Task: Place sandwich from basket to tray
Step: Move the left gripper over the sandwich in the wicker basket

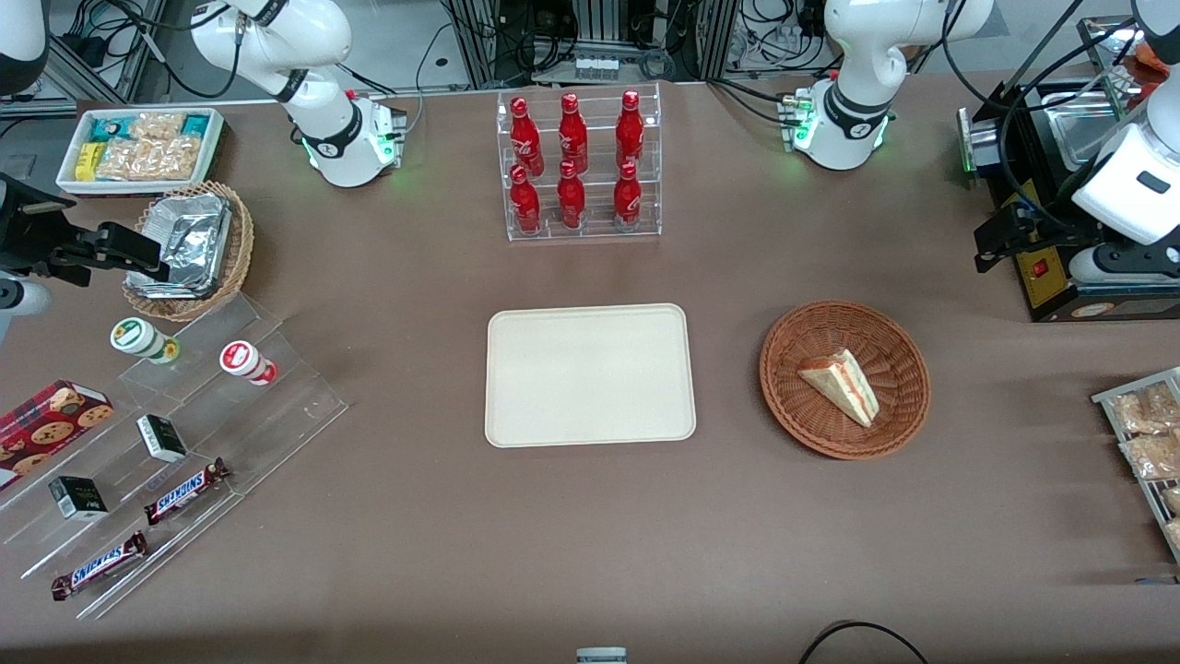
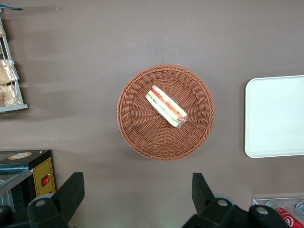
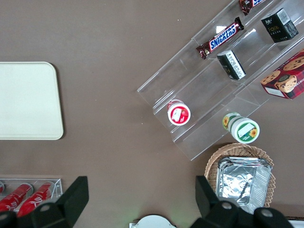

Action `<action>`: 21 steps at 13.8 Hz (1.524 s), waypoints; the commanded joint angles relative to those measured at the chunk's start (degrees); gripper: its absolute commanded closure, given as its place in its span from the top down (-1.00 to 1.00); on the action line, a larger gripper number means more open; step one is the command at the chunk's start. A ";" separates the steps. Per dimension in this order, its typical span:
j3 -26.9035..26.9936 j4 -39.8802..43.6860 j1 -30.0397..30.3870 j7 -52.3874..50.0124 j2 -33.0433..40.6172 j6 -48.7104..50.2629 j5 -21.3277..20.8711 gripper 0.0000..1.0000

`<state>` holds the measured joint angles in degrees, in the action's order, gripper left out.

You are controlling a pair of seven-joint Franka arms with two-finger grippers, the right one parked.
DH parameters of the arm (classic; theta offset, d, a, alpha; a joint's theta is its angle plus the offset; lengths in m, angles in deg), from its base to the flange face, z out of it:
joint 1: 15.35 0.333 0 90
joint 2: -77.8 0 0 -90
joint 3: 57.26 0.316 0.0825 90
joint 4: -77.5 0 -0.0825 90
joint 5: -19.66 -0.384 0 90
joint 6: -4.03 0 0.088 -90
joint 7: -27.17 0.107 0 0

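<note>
The sandwich [image 1: 839, 385] [image 2: 166, 106], a white-bread wedge with red and green filling, lies in the round reddish-brown wicker basket [image 1: 811, 337] [image 2: 137, 128]. The cream tray [image 1: 590, 373] [image 2: 275, 116] [image 3: 26, 99] lies flat beside the basket, toward the parked arm's end, with nothing on it. My left gripper [image 1: 991, 247] [image 2: 136, 194] hangs high above the table, farther from the front camera than the basket and toward the working arm's end. Its fingers [image 2: 71, 190] stand wide open with only bare table between them.
A clear rack of red bottles [image 1: 581, 166] stands farther from the front camera than the tray. A black appliance [image 1: 1060, 277] sits under my gripper. A rack of snack packets [image 1: 1148, 443] lies at the working arm's end. A stepped acrylic display [image 1: 184, 433] and foil-lined basket [image 1: 189, 249] occupy the parked arm's end.
</note>
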<state>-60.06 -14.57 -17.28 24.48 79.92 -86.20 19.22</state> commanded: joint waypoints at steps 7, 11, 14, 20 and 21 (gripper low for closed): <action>-0.36 -1.44 -0.44 0.06 -4.05 -3.10 -0.53 1.00; -0.45 -9.94 -0.44 -1.42 -4.67 -12.84 -0.62 1.00; -0.54 -18.73 -2.46 -9.50 -4.85 -22.24 -0.79 1.00; -0.71 -30.88 -3.86 -27.60 -5.63 -37.89 -0.79 1.00; -0.71 -32.19 -4.13 -29.37 -5.98 -40.09 -0.70 1.00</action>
<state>-60.76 -44.13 -20.33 0.32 73.47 -122.59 19.19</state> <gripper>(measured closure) 0.000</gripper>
